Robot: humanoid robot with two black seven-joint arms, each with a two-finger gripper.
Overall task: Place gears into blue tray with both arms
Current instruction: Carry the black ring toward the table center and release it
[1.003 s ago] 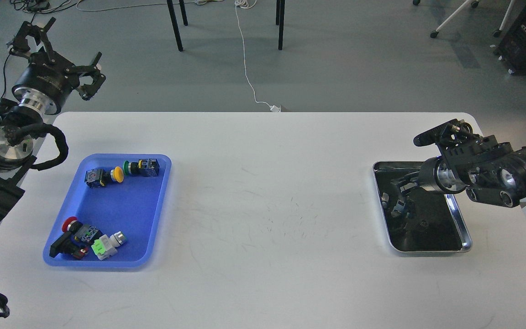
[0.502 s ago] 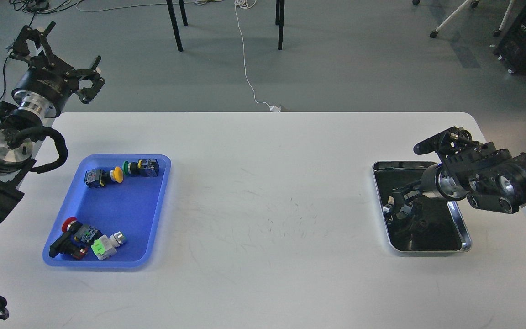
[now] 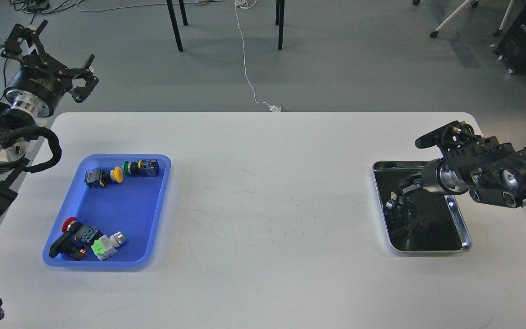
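Observation:
The blue tray (image 3: pixel 123 210) lies on the left of the white table and holds several coloured push-button switches, with no gear visible in it. My left gripper (image 3: pixel 60 48) is open and hangs past the table's far left corner, well away from the tray. My right gripper (image 3: pixel 395 197) reaches down into the silver metal tray (image 3: pixel 466 237) on the right. Its dark fingers blend with the dark tray bottom, so their state and any hold are unclear. One tiny dark gear (image 3: pixel 423 223) lies on the tray bottom, to the right of the fingers and nearer the front edge.
The switches sit in two groups, a yellow and a green one (image 3: pixel 121 172) at the blue tray's far end and a red and a white one (image 3: pixel 87 237) at its near end. The white table (image 3: pixel 267 219) spans the view. Chair legs and a white cable lie on the floor behind.
My left arm has barely moved at the far left with its gripper still open. My right gripper has shifted slightly inside the silver tray and its fingers look closer together.

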